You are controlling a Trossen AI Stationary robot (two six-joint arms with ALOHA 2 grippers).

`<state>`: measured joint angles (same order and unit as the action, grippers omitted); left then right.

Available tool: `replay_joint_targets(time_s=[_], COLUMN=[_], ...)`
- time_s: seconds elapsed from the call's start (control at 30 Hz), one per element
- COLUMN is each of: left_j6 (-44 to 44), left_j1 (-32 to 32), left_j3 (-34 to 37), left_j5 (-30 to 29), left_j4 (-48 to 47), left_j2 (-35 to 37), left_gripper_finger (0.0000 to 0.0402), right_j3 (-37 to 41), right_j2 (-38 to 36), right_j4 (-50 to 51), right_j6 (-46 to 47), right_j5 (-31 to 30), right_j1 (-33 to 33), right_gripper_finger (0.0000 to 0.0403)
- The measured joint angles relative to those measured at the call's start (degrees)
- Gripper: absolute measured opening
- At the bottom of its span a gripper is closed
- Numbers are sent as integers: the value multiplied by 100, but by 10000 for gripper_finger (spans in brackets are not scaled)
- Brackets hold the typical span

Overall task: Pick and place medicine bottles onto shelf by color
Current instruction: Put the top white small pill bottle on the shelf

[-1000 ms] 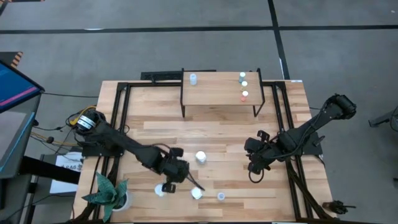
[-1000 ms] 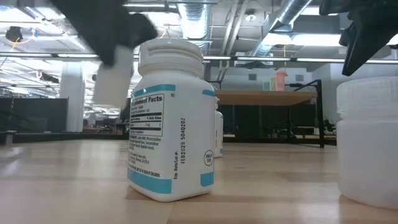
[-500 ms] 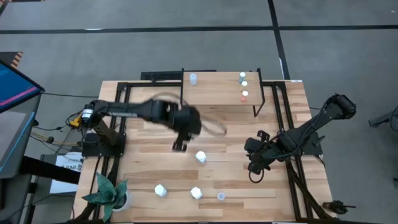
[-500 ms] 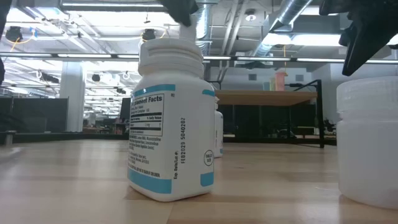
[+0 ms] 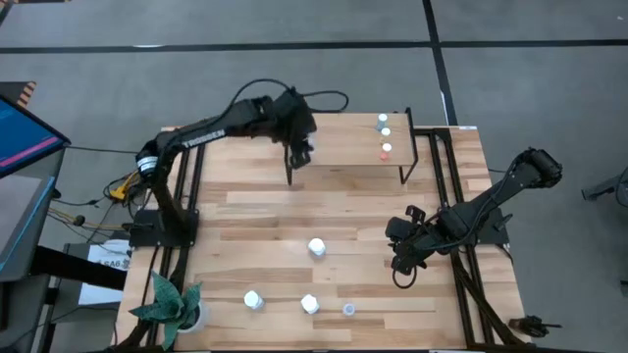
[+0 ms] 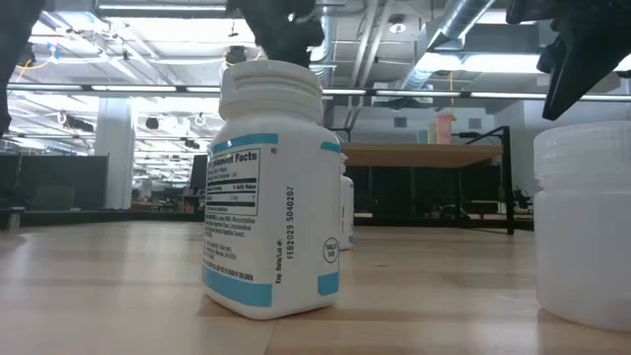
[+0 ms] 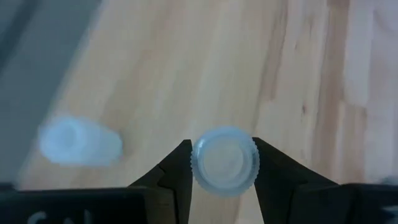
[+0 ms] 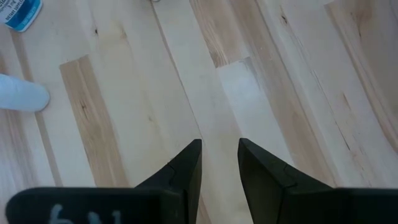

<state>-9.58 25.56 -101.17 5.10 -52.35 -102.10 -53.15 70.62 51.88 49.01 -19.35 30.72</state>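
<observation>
The shelf [image 5: 348, 147] stands at the table's far edge. A blue bottle [image 5: 383, 120], a yellow one [image 5: 385, 132] and a pink-red one, all white-capped, stand at its right end. My left gripper [image 5: 299, 154] hangs over the shelf's left end, shut on a small pale-blue-capped bottle [image 7: 224, 160]. Another pale-blue bottle [image 7: 79, 142] stands on the shelf beside it. Three white bottles [image 5: 316, 247] [image 5: 252, 300] [image 5: 310, 305] and a small blue-capped one [image 5: 348, 310] stand on the table. My right gripper [image 5: 400, 263] waits open over the table's right part. My left gripper pinches the small bottle by its ribbed pale-blue cap [image 7: 198, 163], one finger on each side. The fingers come slanting down from above. The bottle hangs below them with its cap up, clear of the shelf board.
A white plant pot [image 5: 177, 309] stands at the near left corner. In the low view a white bottle with a teal label [image 6: 271, 192] stands close, and another white bottle [image 6: 587, 222] at the right. Bare board lies along the middle of the shelf.
My left gripper has risen from the table's near edge and swung toward the far edge, carrying the small bottle. It now hangs over the shelf's left end. The bottle has stayed lifted clear.
</observation>
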Motion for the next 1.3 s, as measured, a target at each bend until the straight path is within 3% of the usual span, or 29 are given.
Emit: replay_joint_targets(time_s=[0.87, 1.3], left_j6=[-43, 181], left_j1=[370, 363], left_j3=[2, 2], left_j5=[-251, -318], left_j4=[228, 238], left_j2=[-313, -311], left_gripper_finger=[115, 178], right_j3=[-2, -2], right_j2=[1, 1], right_j4=[121, 122], right_j6=[3, 5], right_j5=[-9, -9], right_j1=[0, 0], right_gripper_finger=[127, 127])
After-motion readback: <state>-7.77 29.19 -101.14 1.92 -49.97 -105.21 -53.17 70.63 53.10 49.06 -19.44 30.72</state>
